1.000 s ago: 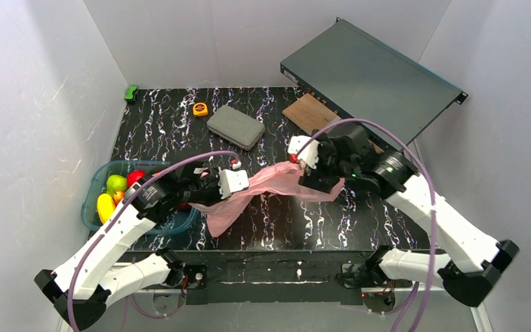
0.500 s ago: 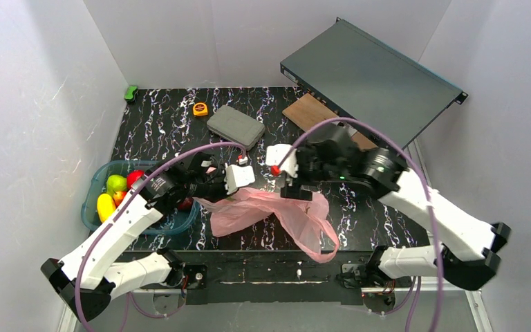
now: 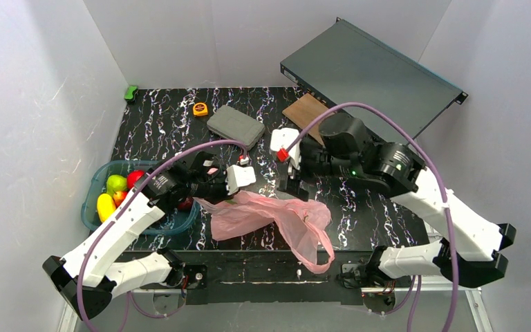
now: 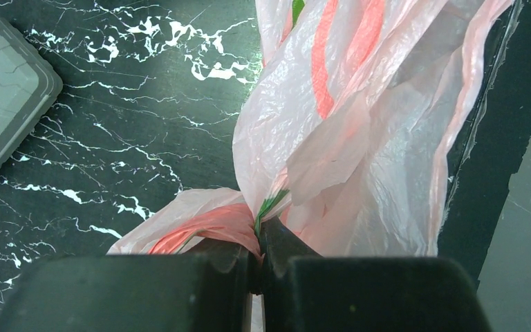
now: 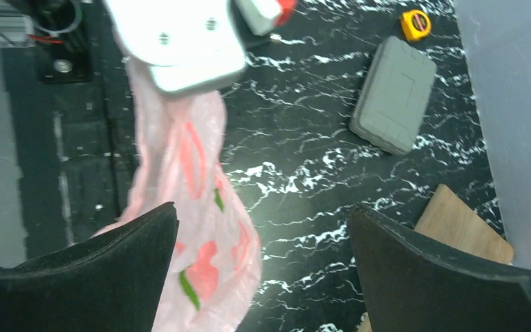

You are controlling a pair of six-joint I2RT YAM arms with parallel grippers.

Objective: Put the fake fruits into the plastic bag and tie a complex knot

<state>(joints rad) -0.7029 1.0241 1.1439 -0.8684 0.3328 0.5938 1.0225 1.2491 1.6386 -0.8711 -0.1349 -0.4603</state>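
I am working over the black marbled table [image 3: 180, 131], where the biggest thing, a flat dark metal box [image 3: 373, 76], is leaning at the far right corner. Next in size, the pink plastic bag [image 3: 276, 214] is lying crumpled across the near middle of the table, one loop of it drooping over the near edge. I am clenching my left end effector [image 4: 258, 256] on a bunched fold of the bag at its left end. My right end effector [image 5: 263, 235] is hovering above the bag with its jaws spread wide, grasping nothing. The teal tub [image 3: 97, 187] is sitting at the left edge, beside my left arm, and the fake fruits [image 3: 116, 183] are lying inside it, not in the bag. A grey case [image 3: 235, 126] is resting toward the back, and a wooden board [image 3: 308, 111] is poking out from under the dark box. A small yellow tape measure [image 3: 200, 109] is sitting just behind the grey case, and a tiny green object [image 3: 131, 92] is sitting in the far left corner.
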